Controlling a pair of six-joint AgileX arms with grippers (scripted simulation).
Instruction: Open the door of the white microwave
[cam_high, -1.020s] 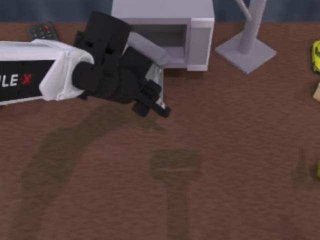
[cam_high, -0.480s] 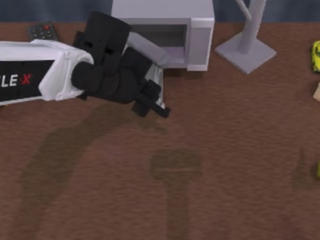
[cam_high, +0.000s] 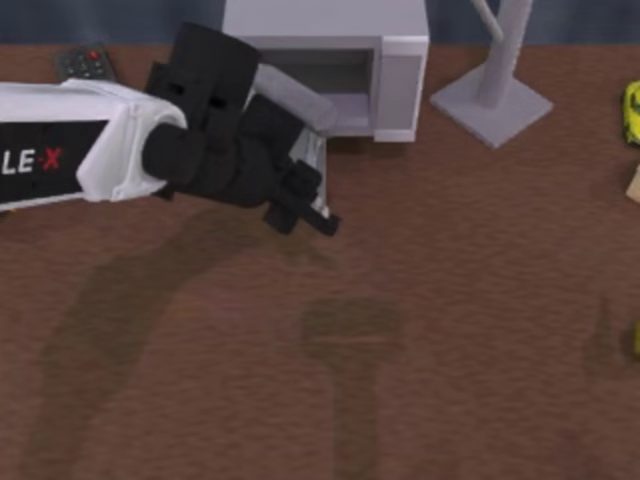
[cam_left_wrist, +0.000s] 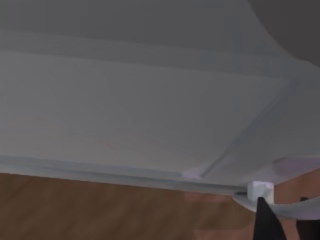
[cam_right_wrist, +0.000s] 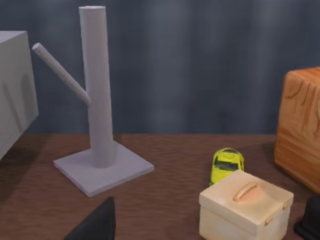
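The left gripper (cam_high: 318, 215) pinches the handle of the door (cam_high: 296, 98) (swung out from the white microwave (cam_high: 325, 20)), and nothing has moved since before.

Microwave (cam_high: 330, 25): white-grey body, darker grey cavity.
Door (cam_high: 295, 98): white frame, light-grey window.
Left arm (cam_high: 70, 150): white shell with black panel and red lettering; left gripper (cam_high: 318, 215) black.
Table (cam_high: 450, 300): brown wood grain.
Stand (cam_right_wrist: 97, 125): plain pale grey.
Toy car (cam_right_wrist: 227, 165): yellow, dark windows.
Box (cam_right_wrist: 245, 205): cream.
Block (cam_right_wrist: 300, 125): orange-brown wood grain.
Remote (cam_high: 85, 62): dark grey, red button.
Backdrop (cam_right_wrist: 200, 60): dark blue-grey.
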